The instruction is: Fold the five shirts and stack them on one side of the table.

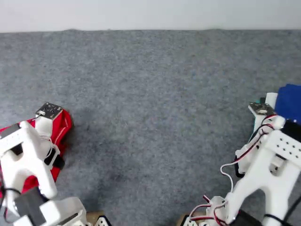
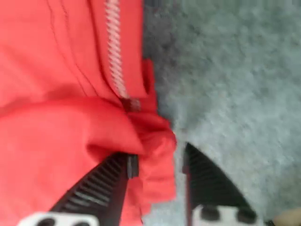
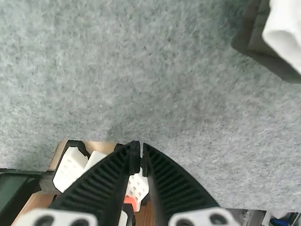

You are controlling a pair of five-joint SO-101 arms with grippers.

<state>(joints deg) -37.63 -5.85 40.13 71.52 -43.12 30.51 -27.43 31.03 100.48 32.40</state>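
A red shirt (image 2: 61, 94) with a pale zipper lies bunched at the table's left edge, also red shirt (image 1: 61, 127) in the high view beneath the left arm (image 1: 28, 155). My left gripper (image 2: 160, 157) is open, with a crumpled edge of the red shirt between its fingers (image 2: 108, 183). At the table's right edge sit a blue shirt (image 1: 289, 103) and a white cloth (image 1: 271, 99). The right arm (image 1: 268, 155) stands beside them. My right gripper (image 3: 139, 149) is shut on nothing, above bare grey mat.
A grey felt mat (image 1: 155, 94) covers the table. A white cloth (image 3: 284, 28) on a darker cloth (image 3: 254, 37) lies off to one side of the right gripper. Arm bases and wires (image 1: 221, 207) sit at the near edge.
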